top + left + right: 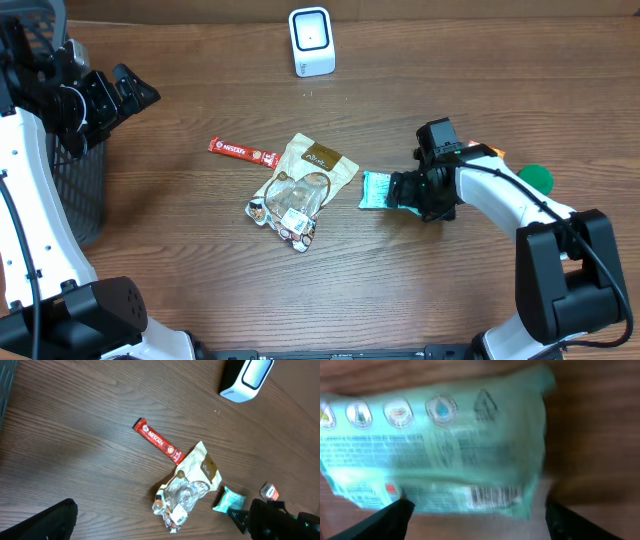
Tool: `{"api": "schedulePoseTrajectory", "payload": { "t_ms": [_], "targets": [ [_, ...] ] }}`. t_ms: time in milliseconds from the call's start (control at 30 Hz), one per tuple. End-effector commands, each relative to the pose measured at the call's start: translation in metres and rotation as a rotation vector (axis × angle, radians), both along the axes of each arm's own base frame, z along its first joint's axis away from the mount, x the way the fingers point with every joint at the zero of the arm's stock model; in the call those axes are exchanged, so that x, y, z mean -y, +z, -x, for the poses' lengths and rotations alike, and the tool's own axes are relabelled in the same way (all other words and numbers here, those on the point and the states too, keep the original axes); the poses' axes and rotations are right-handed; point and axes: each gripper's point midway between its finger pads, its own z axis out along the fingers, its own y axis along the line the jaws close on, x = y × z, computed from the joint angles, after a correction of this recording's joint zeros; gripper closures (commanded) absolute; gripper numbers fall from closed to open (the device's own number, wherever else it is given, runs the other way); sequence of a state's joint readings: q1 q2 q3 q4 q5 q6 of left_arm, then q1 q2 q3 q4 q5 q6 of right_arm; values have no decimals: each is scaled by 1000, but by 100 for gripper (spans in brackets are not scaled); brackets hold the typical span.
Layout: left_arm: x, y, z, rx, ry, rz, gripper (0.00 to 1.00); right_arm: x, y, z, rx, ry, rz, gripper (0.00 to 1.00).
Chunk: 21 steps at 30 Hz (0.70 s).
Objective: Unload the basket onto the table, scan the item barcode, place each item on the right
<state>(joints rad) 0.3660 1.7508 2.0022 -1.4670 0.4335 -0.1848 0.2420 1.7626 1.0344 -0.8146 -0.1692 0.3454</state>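
Teal plastic packet [378, 190] lies on your wooden counter [200, 290], well apart from the white box-shaped scanner [311, 40]. Both right gripper [398, 192] and left gripper [128, 88] gape, empty. Retreat seems next: right gripper backs off, packet stays on the counter.

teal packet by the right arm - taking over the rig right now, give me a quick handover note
Left gripper: open, empty, up by the black basket, far from the items.
Right gripper: open, tips at the teal packet, not clamped on it.
Things: the packet lies flat on the table, barcode facing up in the right wrist view. The scanner stands at the far edge, well apart. A Nescafe stick and a snack pouch lie left of the packet.
Done: right arm is at the packet; whether it was scanned cannot be told.
Left: back the right gripper off, leave the packet on the table.
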Motion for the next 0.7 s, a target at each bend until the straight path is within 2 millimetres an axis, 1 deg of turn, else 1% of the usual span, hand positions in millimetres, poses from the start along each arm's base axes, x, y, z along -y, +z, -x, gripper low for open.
{"api": "schedulePoseTrajectory", "payload": {
  "t_ms": [0,33,100,133,167,200,233,267,333,367,533,567,633,667],
  "targets": [
    [2,-1,-1,-3,-1,4,0,-8,37,-29,78,12,-25,11],
    [2,-1,-1,-3,-1,4,0,-9,48,-34,96,17,-25,11],
    [2,-1,-1,-3,-1,4,0,-10,62,-43,128,29,-27,12],
    [2,-1,-1,-4,-1,4,0,-11,65,-47,141,35,-30,12],
    [2,-1,-1,-4,-1,4,0,-12,67,-50,155,36,-32,15],
    [2,-1,-1,-4,-1,4,0,-13,68,-55,173,37,-33,25],
    [2,-1,-1,-4,-1,4,0,-12,67,-57,182,35,-25,38],
    [2,-1,-1,-4,-1,4,0,-9,65,-62,197,32,-10,65],
    [2,-1,-1,-4,-1,4,0,-5,61,-67,216,26,17,90],
    [2,-1,-1,-3,-1,4,0,-3,57,-70,224,23,30,96],
    [2,-1,-1,-4,-1,4,0,-4,32,-82,255,19,36,96],
    [2,-1,-1,-3,-1,4,0,-4,27,-83,260,19,35,95],
    [2,-1,-1,-4,-1,4,0,-2,18,-84,262,15,49,88],
    [2,-1,-1,-4,-1,4,0,2,13,-83,254,7,71,88]
  ]
}}
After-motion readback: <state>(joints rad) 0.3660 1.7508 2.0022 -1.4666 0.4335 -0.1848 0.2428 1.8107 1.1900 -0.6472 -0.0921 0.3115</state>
